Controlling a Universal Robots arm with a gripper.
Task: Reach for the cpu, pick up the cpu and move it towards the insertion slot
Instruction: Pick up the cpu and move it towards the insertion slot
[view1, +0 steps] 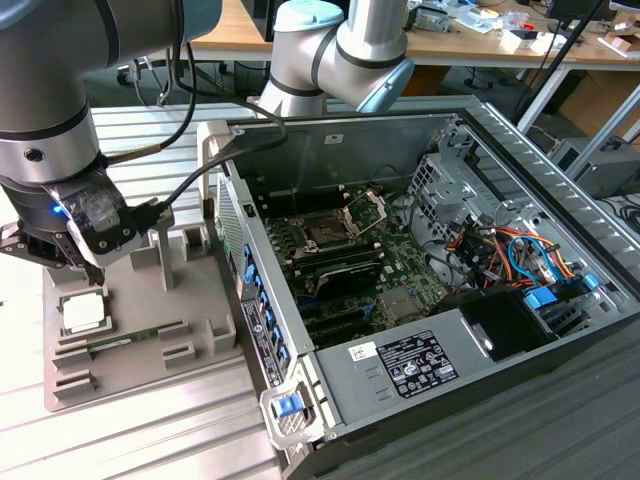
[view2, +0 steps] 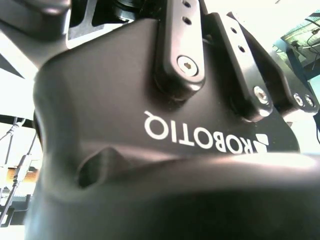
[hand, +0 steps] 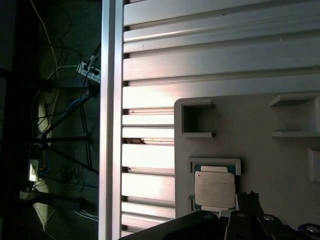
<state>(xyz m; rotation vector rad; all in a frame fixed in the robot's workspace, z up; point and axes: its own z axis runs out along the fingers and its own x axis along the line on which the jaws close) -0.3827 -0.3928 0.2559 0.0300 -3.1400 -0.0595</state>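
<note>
Cpu lies flat, pale top up, in a pocket of the grey holder on the ribbed metal table, at the exterior view's left. Tool hangs just above the cpu, and it is fully shut, holding nothing. Insertion slot sits well apart toward the exterior view's right, inside the open computer case.

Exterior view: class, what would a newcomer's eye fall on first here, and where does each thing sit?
The open computer case dominates the exterior view's right, with the shiny-framed insertion slot inside it. At the exterior view's left, the end effector hangs just above the pale cpu, which lies in a grey holder.
</note>
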